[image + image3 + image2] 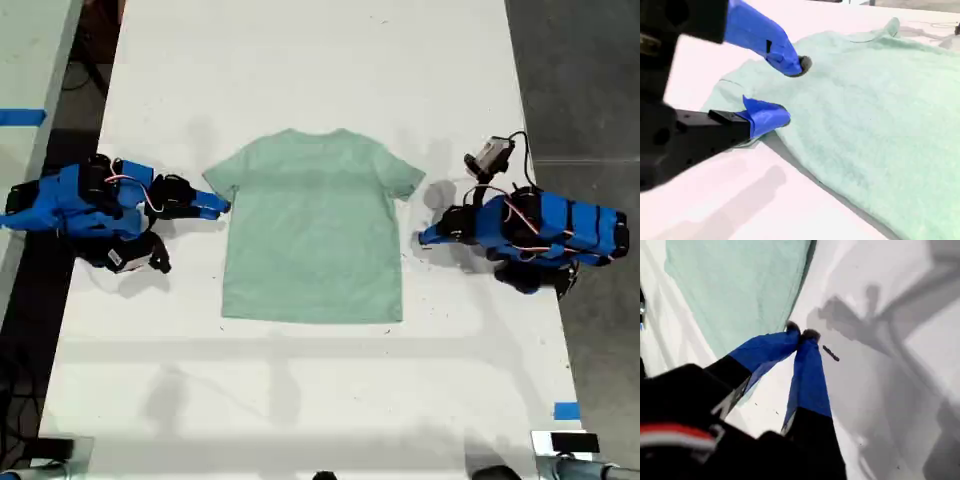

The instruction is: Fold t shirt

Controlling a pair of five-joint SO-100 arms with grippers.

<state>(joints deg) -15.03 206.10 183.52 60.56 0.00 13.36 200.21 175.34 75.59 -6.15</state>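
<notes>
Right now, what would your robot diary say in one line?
t shirt flat, unfolded | my first gripper shut, beside shirt edge | my second gripper open at sleeve

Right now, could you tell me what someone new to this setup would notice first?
Probably the pale mint-green t-shirt, spread flat and unfolded in the middle of the white table. Next, the two blue arms flanking it: my second gripper on the exterior view's left, open with its jaws at a sleeve, and my first gripper on the exterior view's right, tips together just off the shirt's edge, holding nothing.
</notes>
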